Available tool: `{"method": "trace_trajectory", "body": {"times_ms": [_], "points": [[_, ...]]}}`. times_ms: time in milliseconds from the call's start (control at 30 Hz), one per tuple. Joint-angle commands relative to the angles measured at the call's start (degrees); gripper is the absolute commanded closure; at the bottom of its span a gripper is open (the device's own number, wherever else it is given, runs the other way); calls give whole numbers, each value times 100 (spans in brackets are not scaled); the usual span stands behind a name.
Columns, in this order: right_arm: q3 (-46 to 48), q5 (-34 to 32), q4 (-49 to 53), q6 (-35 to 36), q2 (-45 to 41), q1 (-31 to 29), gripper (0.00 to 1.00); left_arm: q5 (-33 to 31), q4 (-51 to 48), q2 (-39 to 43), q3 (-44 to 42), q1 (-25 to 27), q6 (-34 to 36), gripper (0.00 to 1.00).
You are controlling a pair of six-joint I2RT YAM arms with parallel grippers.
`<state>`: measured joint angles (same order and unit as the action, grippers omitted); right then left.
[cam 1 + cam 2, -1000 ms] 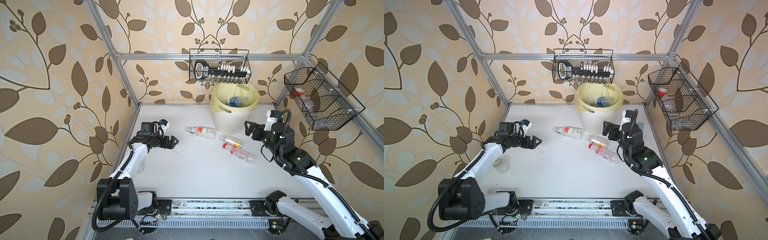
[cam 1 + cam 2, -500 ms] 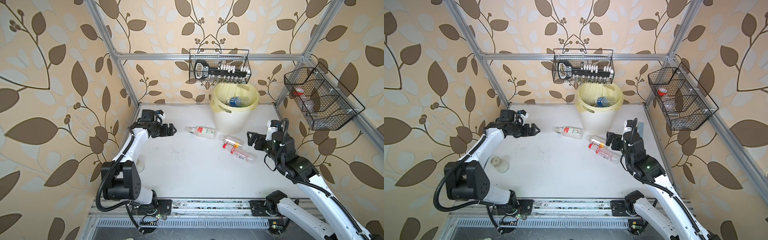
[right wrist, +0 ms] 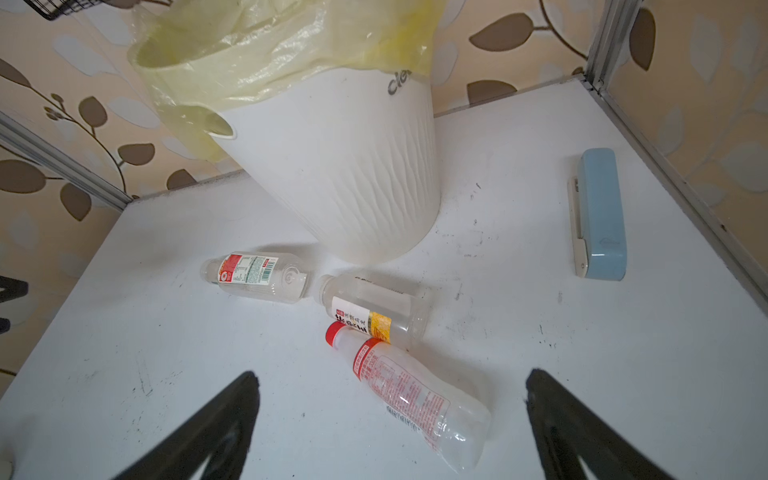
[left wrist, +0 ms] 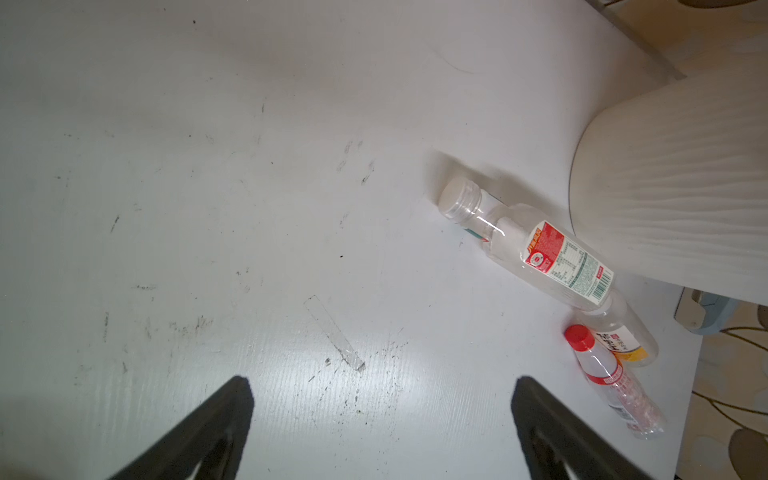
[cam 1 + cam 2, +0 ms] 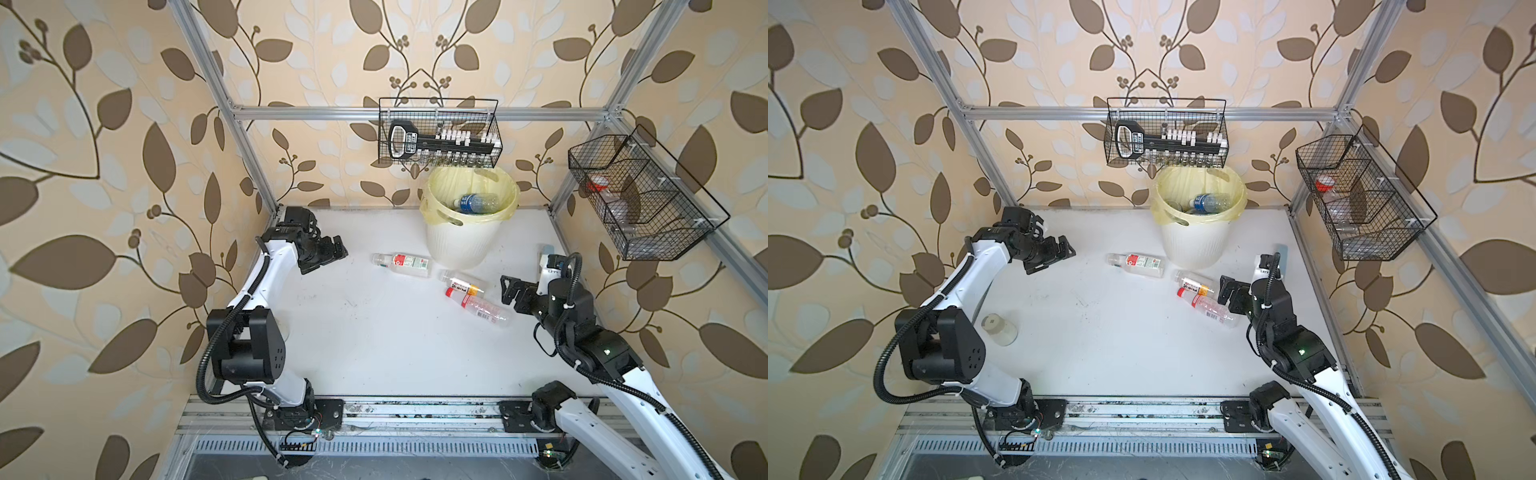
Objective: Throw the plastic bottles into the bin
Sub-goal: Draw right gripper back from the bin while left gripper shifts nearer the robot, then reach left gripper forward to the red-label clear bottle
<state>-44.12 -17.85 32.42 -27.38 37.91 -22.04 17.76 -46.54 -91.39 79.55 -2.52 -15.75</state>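
Now three plastic bottles point(image 5: 401, 264) lie on the desk point(image 5: 374, 340) beside the bin point(image 5: 459, 245)
Left hand point(image 5: 327, 258) and right hand point(image 5: 508, 291) both spread wide, holding nothing

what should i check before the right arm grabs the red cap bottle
1. right pincer open and empty: ok
2. red-capped bottle lying ahead of it, nothing on top: ok
3. its cap free of the yellow-label bottle: cannot tell, they lie very close
4. bin mouth open, blue-label bottle already inside: ok
5. left pincer open, well apart from that bottle: ok
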Motion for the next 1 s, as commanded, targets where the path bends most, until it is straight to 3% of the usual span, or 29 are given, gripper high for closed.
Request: {"method": "trace_trajectory", "body": {"times_ms": [0, 333, 533, 633, 733, 800, 967], "points": [[207, -136, 125, -17, 21, 16, 0, -130, -564, -269, 372, 89, -517, 1], [554, -346, 85, -133, -360, 23, 0, -300, -733, -1010, 1101, 687, -1142, 1], [766, -331, 80, -182, -511, 24, 0, -337, -597, -1560, 1664, 1264, -881, 1], [829, -316, 89, -207, -513, 32, 0, -220, -386, -1793, 1912, 1531, -291, 1], [853, -322, 91, -202, -495, 29, 0, 489, 61, -1825, 1887, 1651, 355, 1], [876, -365, 103, -198, -487, 38, 0, 1127, 114, -1894, 2000, 1750, 1157, 1], [852, -412, 68, -198, -453, 55, 0, 1783, -428, -2106, 2423, 1878, 3310, 1]]}}
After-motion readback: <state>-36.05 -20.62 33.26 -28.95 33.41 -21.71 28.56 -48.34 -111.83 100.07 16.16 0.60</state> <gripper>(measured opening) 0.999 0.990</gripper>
